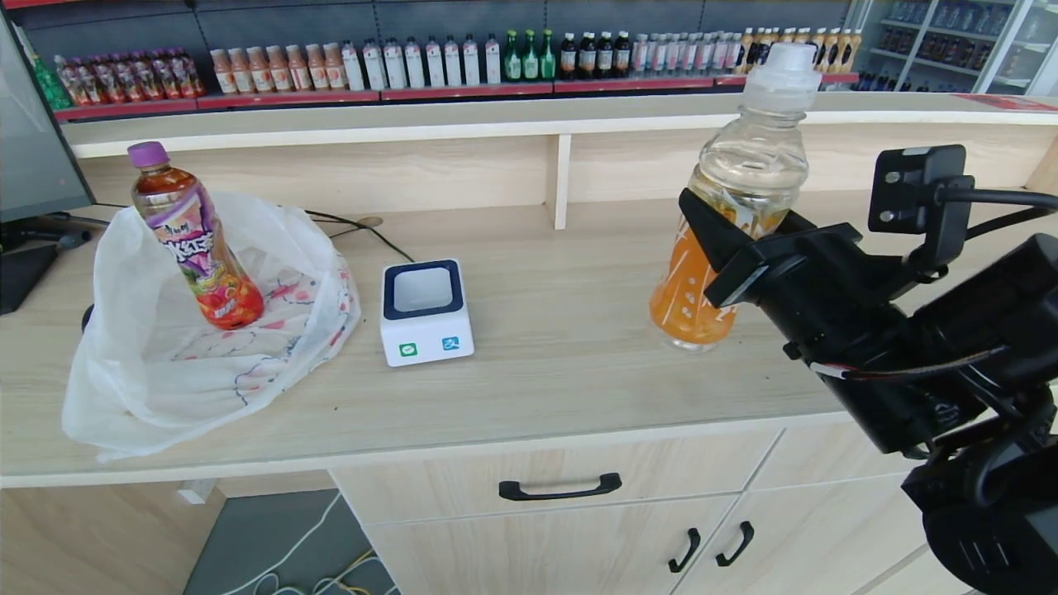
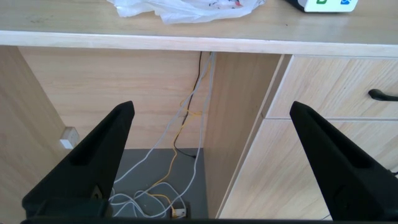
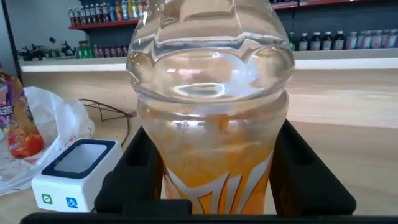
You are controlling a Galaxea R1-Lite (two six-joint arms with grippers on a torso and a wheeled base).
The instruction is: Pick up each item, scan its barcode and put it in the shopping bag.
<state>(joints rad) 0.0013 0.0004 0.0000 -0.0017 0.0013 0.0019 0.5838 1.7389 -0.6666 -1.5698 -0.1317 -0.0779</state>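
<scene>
An orange drink bottle (image 1: 727, 198) with a white cap is held slightly tilted above the right of the wooden counter (image 1: 562, 364). My right gripper (image 1: 715, 235) is shut on its lower half; its black fingers (image 3: 134, 171) press both sides of the orange drink bottle (image 3: 211, 124). A white scanner box (image 1: 426, 310) with a dark-rimmed window sits mid-counter. At the left lies the white shopping bag (image 1: 165, 364), with a purple-capped tea bottle (image 1: 194, 240) leaning inside it. My left gripper (image 2: 211, 162) hangs open below the counter's front edge, nothing between its fingers.
A monitor (image 1: 37, 140) and cables stand at the far left behind the bag. Drawers with black handles (image 1: 560, 489) lie under the counter. A raised wooden ledge (image 1: 562, 124) backs the counter, with shelves of bottles beyond. Loose cables (image 2: 180, 143) hang in the open bay below.
</scene>
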